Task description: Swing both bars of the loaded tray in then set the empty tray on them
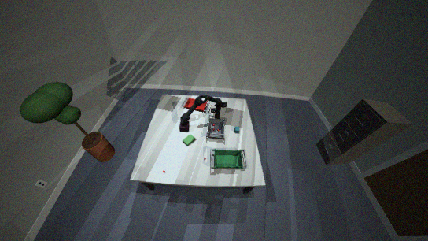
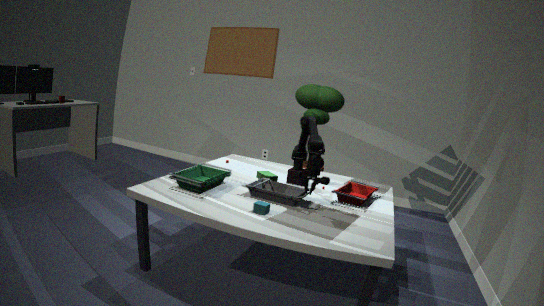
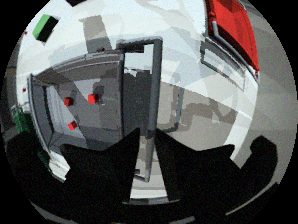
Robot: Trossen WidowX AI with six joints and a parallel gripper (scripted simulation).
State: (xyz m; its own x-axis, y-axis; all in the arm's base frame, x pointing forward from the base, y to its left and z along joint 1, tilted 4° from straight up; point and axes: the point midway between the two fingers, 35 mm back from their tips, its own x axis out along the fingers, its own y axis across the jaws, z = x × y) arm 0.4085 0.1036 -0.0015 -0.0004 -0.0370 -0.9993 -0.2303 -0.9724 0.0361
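Note:
The loaded tray (image 1: 221, 131) (image 2: 280, 194) (image 3: 121, 95) is grey and stands mid-table, with red blocks (image 3: 92, 98) inside. Its wire bar (image 3: 156, 75) at the gripper's end is out beyond the rim. The bar at the other end is too small to judge exactly. My gripper (image 1: 216, 117) (image 2: 307, 192) (image 3: 147, 131) is slightly open at that near end; the bar runs through the narrow gap between its fingertips in the wrist view, not gripped. A green tray (image 1: 229, 161) (image 2: 192, 186) and a red tray (image 1: 198, 107) (image 2: 354, 195) (image 3: 235, 30) show no blocks.
A green block (image 1: 189, 139) (image 2: 267, 175) (image 3: 45, 27) lies on the arm-base side of the grey tray. A teal block (image 1: 237, 129) (image 2: 261, 207) lies on its other side. Small red pieces, one of them a red bit (image 1: 164, 172), lie on the table.

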